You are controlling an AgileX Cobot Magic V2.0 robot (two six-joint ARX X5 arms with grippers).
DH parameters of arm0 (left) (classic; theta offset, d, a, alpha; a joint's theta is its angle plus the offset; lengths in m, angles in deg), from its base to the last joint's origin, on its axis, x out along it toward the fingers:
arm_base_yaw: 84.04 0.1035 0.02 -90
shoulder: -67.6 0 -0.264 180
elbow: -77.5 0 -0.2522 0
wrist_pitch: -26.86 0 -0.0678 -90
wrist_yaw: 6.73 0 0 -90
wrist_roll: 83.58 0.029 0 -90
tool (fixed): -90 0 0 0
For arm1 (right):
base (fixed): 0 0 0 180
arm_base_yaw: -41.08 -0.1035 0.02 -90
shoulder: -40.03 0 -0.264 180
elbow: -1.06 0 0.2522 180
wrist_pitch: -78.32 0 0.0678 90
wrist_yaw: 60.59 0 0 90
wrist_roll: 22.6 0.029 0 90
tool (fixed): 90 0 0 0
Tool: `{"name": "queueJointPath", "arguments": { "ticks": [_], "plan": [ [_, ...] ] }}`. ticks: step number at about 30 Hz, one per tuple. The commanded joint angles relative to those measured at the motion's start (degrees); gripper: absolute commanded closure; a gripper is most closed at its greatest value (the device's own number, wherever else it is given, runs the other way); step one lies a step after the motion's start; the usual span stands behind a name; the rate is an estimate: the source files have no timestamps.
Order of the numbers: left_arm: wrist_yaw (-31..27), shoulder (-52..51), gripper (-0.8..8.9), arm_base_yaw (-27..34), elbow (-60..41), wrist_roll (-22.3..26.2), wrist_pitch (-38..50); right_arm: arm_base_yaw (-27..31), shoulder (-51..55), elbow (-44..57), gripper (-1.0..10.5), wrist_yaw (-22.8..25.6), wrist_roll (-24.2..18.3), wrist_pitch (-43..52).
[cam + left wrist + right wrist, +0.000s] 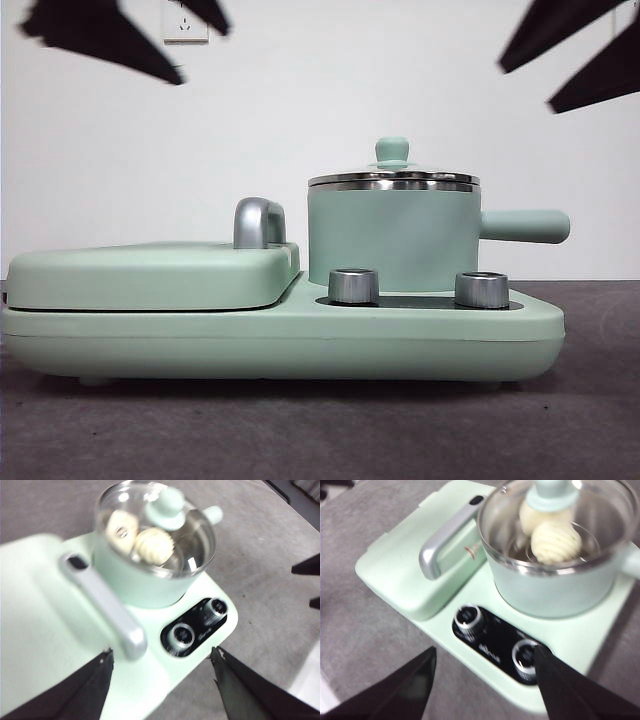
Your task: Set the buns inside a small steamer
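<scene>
The mint-green small steamer [392, 238] stands on the right side of the green appliance base, its glass lid [393, 180] with green knob shut on it. Both buns lie inside under the lid: the spiral-ridged oval bun [153, 545] [555, 542] and the smooth bun [120, 526] [534, 516] beside it. My left gripper [160, 680] is open and empty, high above the appliance's front. My right gripper [482, 680] is open and empty, above the knob panel. In the front view both arms show only as black tips at the top corners.
The flat mint-green griddle lid [150, 275] with its chrome handle [258, 222] lies shut on the left half of the base. Two steel knobs [353, 285] [481, 289] sit at the base's front. The steamer's handle [525, 226] points right. Grey tabletop [300, 430] lies around.
</scene>
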Motion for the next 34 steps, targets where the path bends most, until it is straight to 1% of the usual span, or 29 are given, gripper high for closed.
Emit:
{"name": "queueJointPath", "arguments": {
  "ticks": [1, 7, 9, 13, 15, 16, 18, 19, 21, 24, 25, 34],
  "plan": [
    [0.2, -4.4, 4.98, 0.9, -3.5, -2.7, 0.8, -1.7, -3.1, -1.8, 6.4, -0.9, -0.5, 3.6],
    [0.2, -13.9, 5.02, 2.8, -10.5, -4.8, 0.8, -6.2, -8.5, -3.5, 6.4, -3.5, -0.9, 9.7],
    [0.2, -15.8, 5.03, 2.8, -11.2, -4.9, 0.0, -7.8, -9.4, -3.5, 6.4, -4.6, -0.9, 11.5],
    [0.9, -17.6, 5.02, 2.6, -11.2, -5.3, -1.6, -10.3, -9.5, -3.5, 6.4, -4.3, -1.0, 12.4],
    [1.2, -18.3, 5.09, 2.6, -11.2, -5.3, -2.2, -10.9, -9.2, -3.5, 6.5, -5.1, -0.9, 12.2],
    [1.2, -18.5, 5.53, 2.6, -11.2, -5.3, -2.1, -11.0, -9.0, -3.5, 7.1, -5.2, -0.9, 12.3],
    [1.2, -18.9, 8.31, 2.6, -11.2, -5.4, -2.0, -11.0, -8.9, -3.5, 9.6, -5.2, -0.9, 12.8],
    [1.2, -19.0, 7.96, 2.6, -11.2, -5.5, -2.0, -11.0, -8.9, -3.5, 9.3, -5.1, -1.0, 13.3],
    [1.2, -19.0, 8.07, 2.6, -11.2, -5.6, -2.1, -11.0, -8.9, -3.5, 9.3, -5.3, -0.8, 13.5],
    [1.3, -19.5, 8.07, 2.6, -11.1, -5.9, -4.8, -11.0, -8.6, -3.5, 9.3, -9.8, -0.5, 11.1],
    [1.3, -19.5, 8.07, 2.6, -11.1, -5.9, -5.2, -11.0, -8.6, -3.5, 9.3, -10.2, -0.5, 11.2],
    [1.3, -19.6, 8.06, 2.6, -11.1, -5.9, -5.3, -11.0, -8.6, -3.5, 9.3, -10.3, -0.7, 13.9]
  ]
}}
